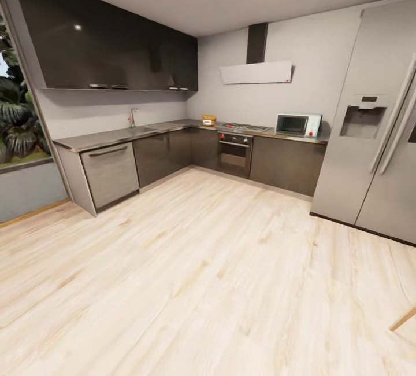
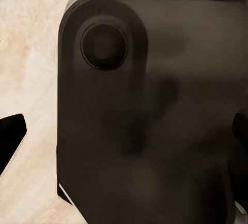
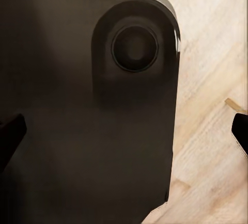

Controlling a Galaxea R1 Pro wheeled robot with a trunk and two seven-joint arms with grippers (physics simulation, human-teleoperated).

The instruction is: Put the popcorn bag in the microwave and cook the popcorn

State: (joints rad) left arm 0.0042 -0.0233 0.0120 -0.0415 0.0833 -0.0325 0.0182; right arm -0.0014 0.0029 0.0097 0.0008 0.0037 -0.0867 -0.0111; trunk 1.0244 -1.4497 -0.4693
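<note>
We see both grippers' fingertips [image 2: 10, 138] [image 3: 10, 136] spread wide, holding nothing, over our dark base [image 2: 155, 131]. The bag [image 1: 208, 120] sits on the counter [image 1: 115, 136] by its inner corner, well apart from the microwave [image 1: 298, 125]; its label is too small to read.

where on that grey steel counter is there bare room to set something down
Bare steel runs along the left leg of the grey steel countertop, from its near end to the tap. The back run is crowded: tan popcorn bag, hob, mint-blue microwave beside the steel fridge.
</note>
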